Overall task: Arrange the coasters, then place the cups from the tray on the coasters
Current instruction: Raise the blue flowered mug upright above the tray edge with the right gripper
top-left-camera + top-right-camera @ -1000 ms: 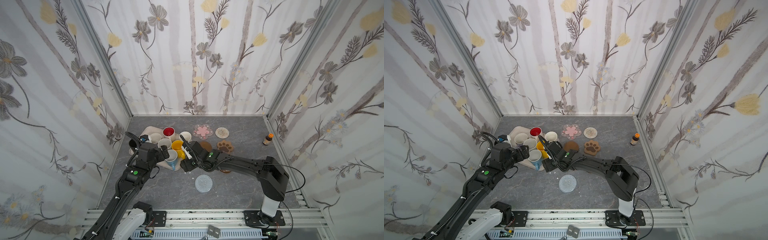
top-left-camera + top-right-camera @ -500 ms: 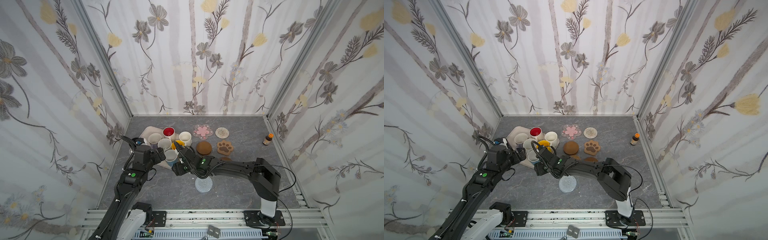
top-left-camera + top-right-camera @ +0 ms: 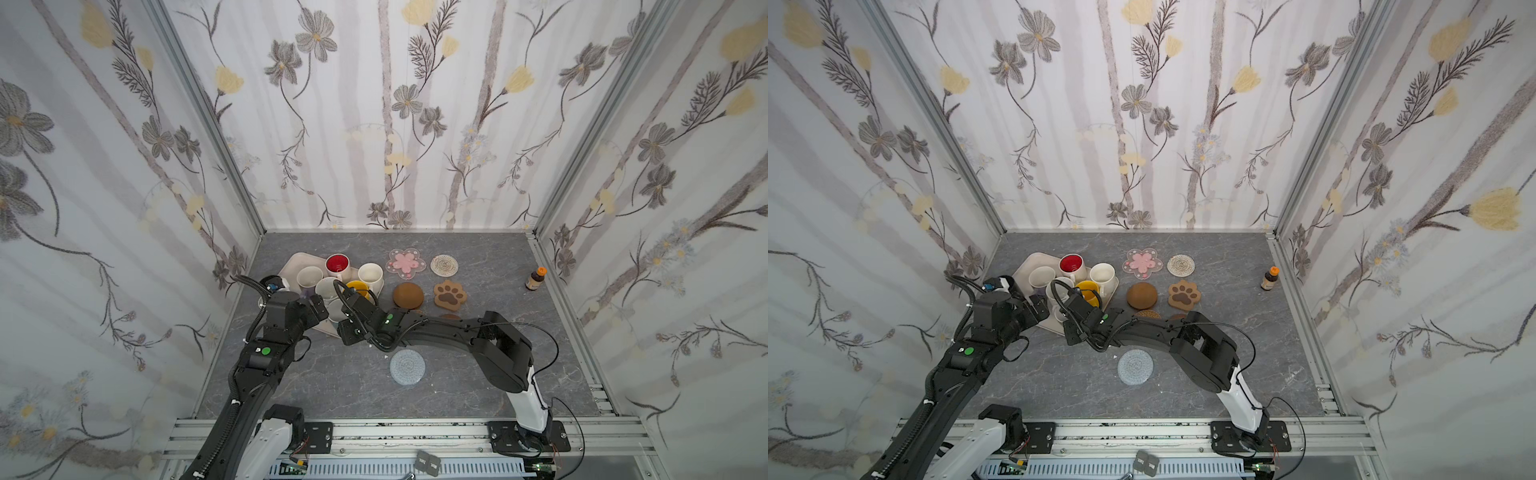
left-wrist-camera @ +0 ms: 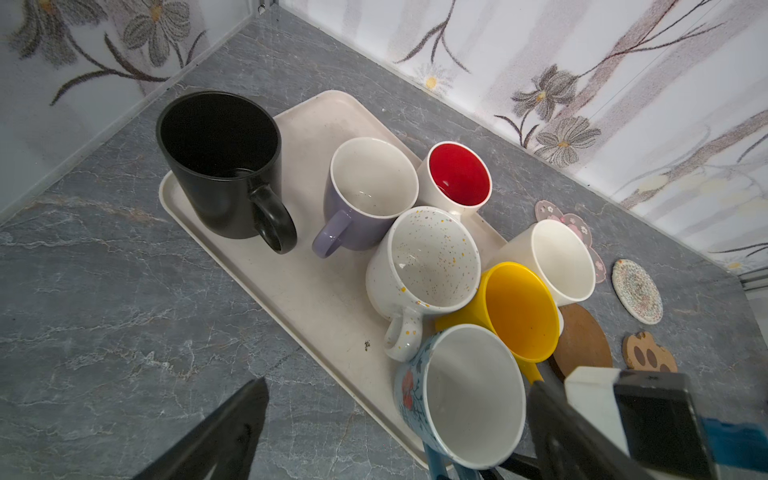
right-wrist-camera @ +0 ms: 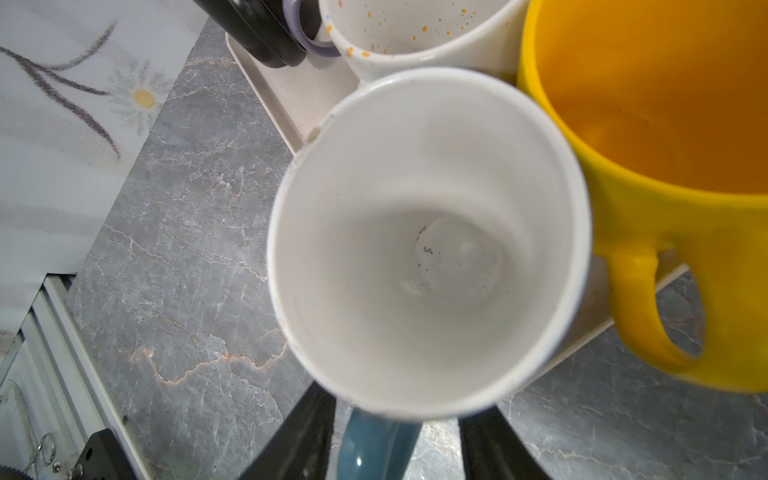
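Gripper (image 5: pixel 395 419) (right, half open) straddles blue mug (image 5: pixel 415 228) handle.

The right wrist view cuts off the handle (image 5: pixel 376 444) of the light blue mug (image 5: pixel 428 241) and much of the yellow mug (image 5: pixel 665 166) at its edges. In both top views the right arm (image 3: pixel 1154 330) hides most of the rattan coaster (image 3: pixel 1147 314).

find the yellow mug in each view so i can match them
A top view: yellow mug on the cream tray's right side.
A top view: same place.
Left wrist: between the plain white mug and light blue mug.
Right wrist: beside the light blue mug, handle showing.
Shared landmark: the cream tray beneath.
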{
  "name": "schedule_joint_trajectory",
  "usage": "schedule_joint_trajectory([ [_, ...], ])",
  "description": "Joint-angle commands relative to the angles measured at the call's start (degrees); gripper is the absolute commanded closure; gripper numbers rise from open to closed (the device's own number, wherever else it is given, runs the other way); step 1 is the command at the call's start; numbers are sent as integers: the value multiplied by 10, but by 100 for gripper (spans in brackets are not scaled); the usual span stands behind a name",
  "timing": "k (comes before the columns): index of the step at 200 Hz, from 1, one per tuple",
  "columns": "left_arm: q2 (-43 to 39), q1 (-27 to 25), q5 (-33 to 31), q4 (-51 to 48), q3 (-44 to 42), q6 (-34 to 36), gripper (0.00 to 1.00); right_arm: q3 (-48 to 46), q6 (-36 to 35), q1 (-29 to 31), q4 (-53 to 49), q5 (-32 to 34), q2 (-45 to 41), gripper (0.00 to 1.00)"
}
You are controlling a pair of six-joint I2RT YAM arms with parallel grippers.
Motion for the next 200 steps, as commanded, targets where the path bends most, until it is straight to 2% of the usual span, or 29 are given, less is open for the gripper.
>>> schedule_joint_trajectory([
  [1,-3,1,-10,17,-2,-5,0,5,0,-1,-9,23,6,59],
  [48,-3,1,-4,17,-2,-4,0,-4,-13,-1,-23,41,-1,65],
  [75,-5,1,-4,17,-2,0,0,-8,-23,-1,-20,39,-4,77],
  [142,-3,1,-5,18,-3,1,0,-13,-42,-1,-15,47,-16,85],
  [200,-2,1,-7,18,-3,0,0,-7,-60,-1,-13,52,-27,98],
])
